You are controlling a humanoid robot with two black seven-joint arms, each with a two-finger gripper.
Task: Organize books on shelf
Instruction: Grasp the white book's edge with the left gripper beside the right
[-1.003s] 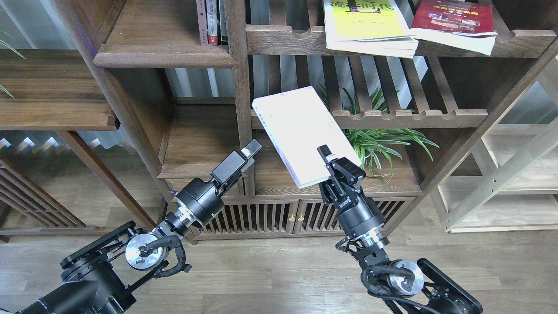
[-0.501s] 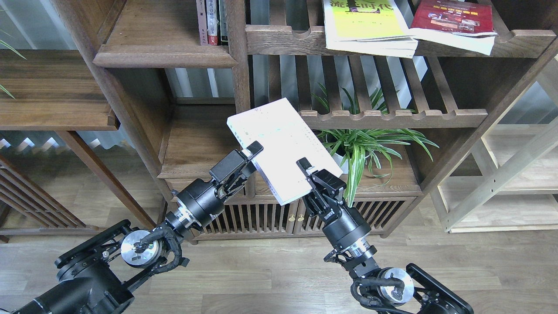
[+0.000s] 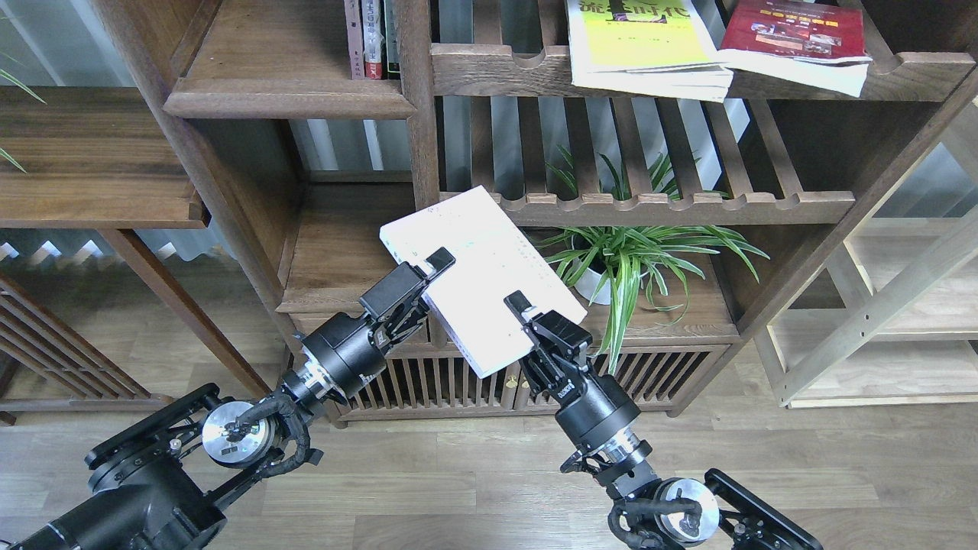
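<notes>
A pale lavender-white book (image 3: 481,267) hangs tilted in front of the bookcase, my right gripper (image 3: 523,321) shut on its near right corner. My left gripper (image 3: 429,273) is at the book's left edge; one finger lies over the cover and the other is hidden beneath. The solid dark-brown shelf (image 3: 286,95) is at the upper left, with a few upright books (image 3: 372,38) at its right end. A yellow-green book (image 3: 642,46) and a dark red book (image 3: 795,34) lie on the slatted rack at the top right.
A potted spider plant (image 3: 619,267) stands in the lower right compartment, just right of the held book. A vertical post (image 3: 419,130) divides the bookcase. Slatted cabinet doors (image 3: 451,382) lie below, and a pale light-wood rack (image 3: 879,305) stands at the right.
My right gripper carried the pale book left and down, away from the slatted rack. The book's left edge has come to my left gripper, which now overlaps it.
</notes>
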